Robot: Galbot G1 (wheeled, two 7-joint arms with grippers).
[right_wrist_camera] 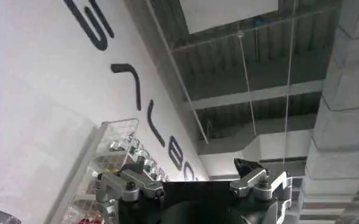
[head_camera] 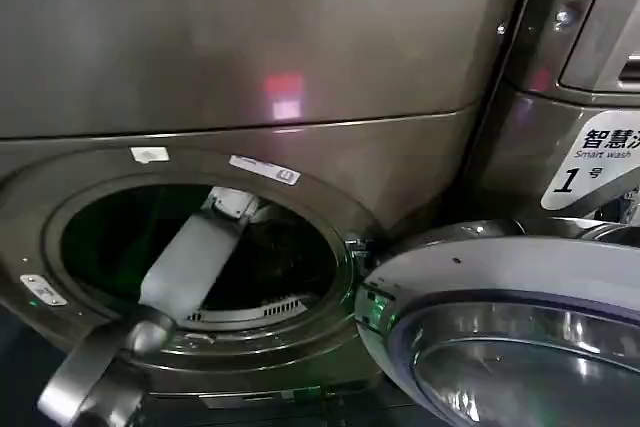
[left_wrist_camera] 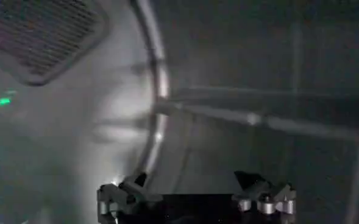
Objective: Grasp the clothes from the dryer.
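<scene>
Risk no. 1 is that we grab nothing. Our left arm goes through the porthole of the dryer (head_camera: 250, 77), from lower left of the head frame up toward centre, and the left gripper (left_wrist_camera: 197, 193) sits at the bottom of the left wrist frame, inside the drum, with fingers spread apart and nothing between them. The clothes we cannot find: the drum interior is dark, the head view is partly blocked by our own arm, and the wrist view gives only bare drum wall, a raised rib crossing the frame and a perforated panel in the upper left. So if we clench now, we judge it catches air or scrapes metal.

Risk no. 2: the arm passes close to the lower part of the ring, near the stickers (head_camera: 262, 169) and the gasket. A blind sweep for fabric could knock the forearm against the rim, or a finger against the rib.

Risk no. 3: the door (head_camera: 500, 277) hangs open at lower right of the head frame, next to the neighbouring machine (head_camera: 590, 37). When we pull out, a trailing garment may snag on the door hinge.

The right gripper (right_wrist_camera: 194, 185) is parked, bottom of the right wrist frame, pointing to the ceiling, fingers apart and empty.
</scene>
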